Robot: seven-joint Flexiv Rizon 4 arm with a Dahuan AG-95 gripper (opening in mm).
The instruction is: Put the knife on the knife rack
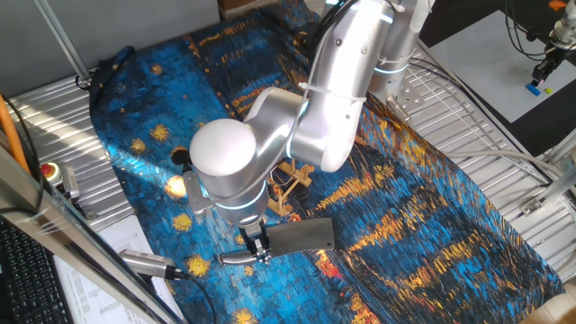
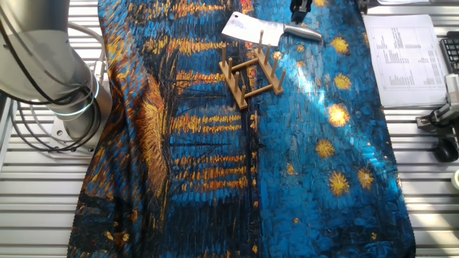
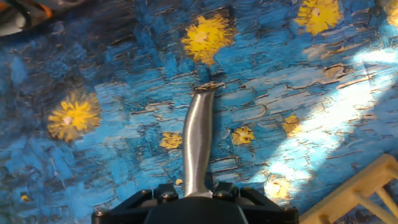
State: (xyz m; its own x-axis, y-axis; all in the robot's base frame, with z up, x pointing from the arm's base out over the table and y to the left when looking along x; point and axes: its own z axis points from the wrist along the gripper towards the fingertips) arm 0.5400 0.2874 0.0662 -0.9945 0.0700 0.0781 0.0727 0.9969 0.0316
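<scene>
The knife (image 1: 301, 236) is a cleaver with a broad grey blade and a rounded silver handle (image 1: 236, 258). It lies on the blue and yellow painted cloth, just in front of the knife rack (image 1: 290, 184), which the arm partly hides. My gripper (image 1: 256, 245) stands over the handle near the blade and is partly open. In the other fixed view the knife (image 2: 247, 27) sits just behind the rack (image 2: 251, 72), and the gripper (image 2: 297, 8) is cut off by the top edge. In the hand view the handle (image 3: 198, 137) runs out from the gripper (image 3: 198, 194), with a rack corner (image 3: 360, 190) at the lower right.
A silver cylinder with a black cable (image 1: 144, 263) lies at the cloth's near left edge. Printed paper (image 2: 401, 50) and a keyboard (image 1: 27, 279) lie beside the cloth. A red button (image 1: 49, 171) sits on the slatted metal table (image 2: 43, 208).
</scene>
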